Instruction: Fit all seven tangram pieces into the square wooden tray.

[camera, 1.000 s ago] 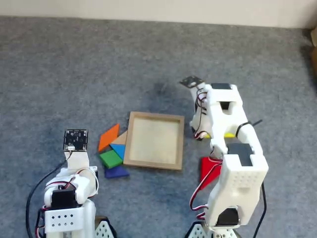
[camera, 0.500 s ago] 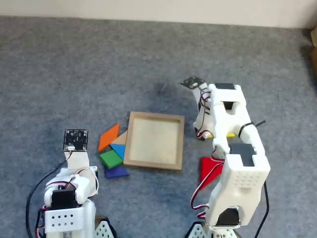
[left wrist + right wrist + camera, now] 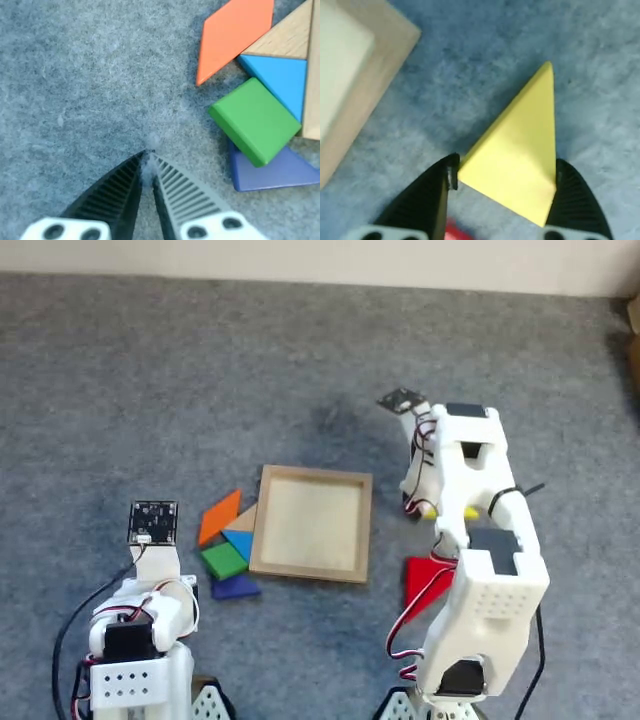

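The right end effector (image 3: 506,169) grips the yellow triangle (image 3: 520,150) just right of the square wooden tray (image 3: 311,478), presumably to carry it in. The left end effector (image 3: 148,160), clenched on nothing, sits out of the way beside the green square (image 3: 255,120) left of the tray.

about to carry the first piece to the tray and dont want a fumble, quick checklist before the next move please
1. Grip: right gripper shut on the yellow triangle, a finger on each side: ok.
2. Lift: yellow triangle clear of the carpet: cannot tell.
3. Target: wooden tray has nothing inside: ok.
4. Other arm: left gripper shut, over bare carpet beside the green square, away from the tray: ok.
5. Red triangle free of the right arm: cannot tell, the arm covers part of it in the high view.
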Controlling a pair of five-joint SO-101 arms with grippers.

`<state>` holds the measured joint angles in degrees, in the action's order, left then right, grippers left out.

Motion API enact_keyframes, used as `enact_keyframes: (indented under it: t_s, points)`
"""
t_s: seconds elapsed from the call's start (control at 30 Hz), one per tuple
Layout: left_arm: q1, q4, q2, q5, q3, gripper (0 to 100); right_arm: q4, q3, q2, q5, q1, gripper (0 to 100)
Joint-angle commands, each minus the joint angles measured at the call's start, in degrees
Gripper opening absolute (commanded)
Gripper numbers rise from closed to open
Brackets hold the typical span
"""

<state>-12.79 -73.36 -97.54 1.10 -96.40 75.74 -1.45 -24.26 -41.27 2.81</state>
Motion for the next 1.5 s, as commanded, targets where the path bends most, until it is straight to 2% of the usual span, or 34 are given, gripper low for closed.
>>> enact_keyframes:
  t_s: [0.0,0.37,0.87,1.13,1.27,1.47]
  points:
    - [-0.40,-0.26,-0.84,-0.18,0.04,1,8.13,5.49,0.66,-0.35,1.19,17.0]
    - [-0.40,-0.26,-0.84,-0.18,0.04,1,20.44,18.59,0.66,-0.35,5.58,17.0]
    - [-0.40,-0.26,-0.84,-0.18,0.04,1,21.32,22.81,0.22,-0.62,25.19,17.0]
    - [-0.40,-0.26,-0.84,-0.18,0.04,1,10.42,20.00,0.22,-1.23,29.32,17.0]
    - [-0.40,-0.26,-0.84,-0.18,0.04,1,6.46,16.48,0.13,-8.44,30.99,17.0]
    - [-0.40,-0.26,-0.84,-0.18,0.04,1,-1.01,10.42,0.13,-8.97,32.04,17.0]
